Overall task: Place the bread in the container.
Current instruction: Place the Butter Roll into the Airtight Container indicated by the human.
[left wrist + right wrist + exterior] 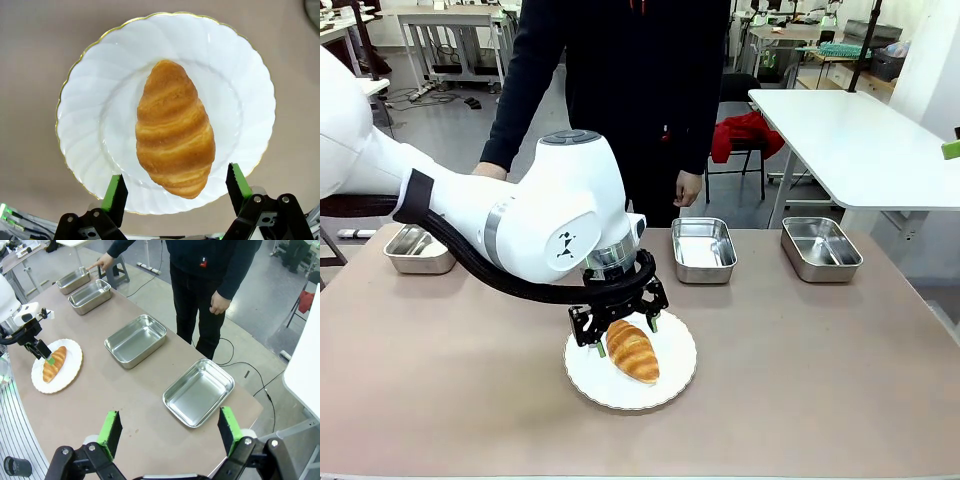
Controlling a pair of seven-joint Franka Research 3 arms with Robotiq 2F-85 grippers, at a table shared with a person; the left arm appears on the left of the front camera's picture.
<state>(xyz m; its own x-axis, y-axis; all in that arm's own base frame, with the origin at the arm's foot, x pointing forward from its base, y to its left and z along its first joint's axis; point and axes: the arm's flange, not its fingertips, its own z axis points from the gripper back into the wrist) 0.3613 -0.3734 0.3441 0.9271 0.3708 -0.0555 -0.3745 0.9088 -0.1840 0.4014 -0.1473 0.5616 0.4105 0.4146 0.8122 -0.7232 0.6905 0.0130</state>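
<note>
Left gripper (176, 176): open wide, holding nothing. In the left wrist view its two green-padded fingers (115, 192) rise from the bottom edge on either side of the lower end of the bread (175, 130). There is a clear gap on each side, and no pad touches the crust.

In the front view the left gripper (625, 333) hangs just above the bread (633, 352) at lower centre of the frame.

The bread lies lengthwise on the middle of a round white plate (95, 100) with a gilt scalloped rim. The plate rests on the brown counter (30, 50).

Right gripper (169, 429): open wide, nothing between its fingers. It is held above the counter (125, 405) at the bottom of the right wrist view, well apart from the plate (70, 371) and the bread (54, 363) at middle left.

The container (73, 280) sits at the upper left of the right wrist view, empty. The hand (105, 261) of a person standing at the far edge points an index finger at it. In the front view this container (420, 250) is at middle left, partly behind the left arm.

Three other trays (198, 391) of the same steel make stand in a row along the far side of the counter. All are empty and well apart from the plate.
</note>
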